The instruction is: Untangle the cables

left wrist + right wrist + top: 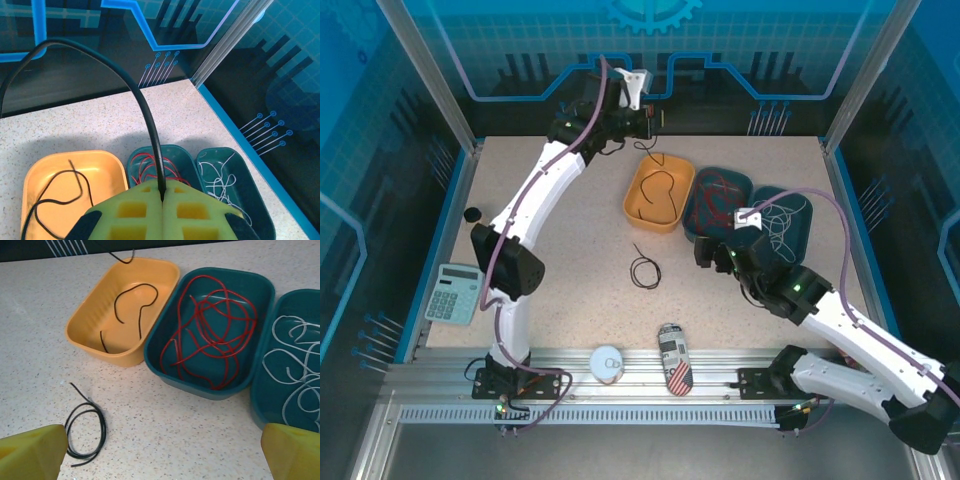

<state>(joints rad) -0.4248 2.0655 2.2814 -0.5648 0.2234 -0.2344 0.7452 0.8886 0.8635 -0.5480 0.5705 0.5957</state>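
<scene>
Hovering nearest, the right gripper (161, 452) gapes wide, empty, near 1 loose black cable (103, 431) on the table (200, 440). Beyond, the left gripper (162, 200) clamps a long black cable (145, 110) over the yellow tray (100, 347)'s far rim; its springy tail could flop outside.

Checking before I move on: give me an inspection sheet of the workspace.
Surface: speckled table, loose black cable coiled on it.
Job's things: another black cable in orange tray; red cables in one teal tray, white cables in the other teal tray.
Clutter: calculator, white roll, can.
Grippers: left gripper raised, shut on held black cable; right gripper open, empty.
Cables: lilac hoses along both arms.
Surroundings: blue enclosure panels.
</scene>
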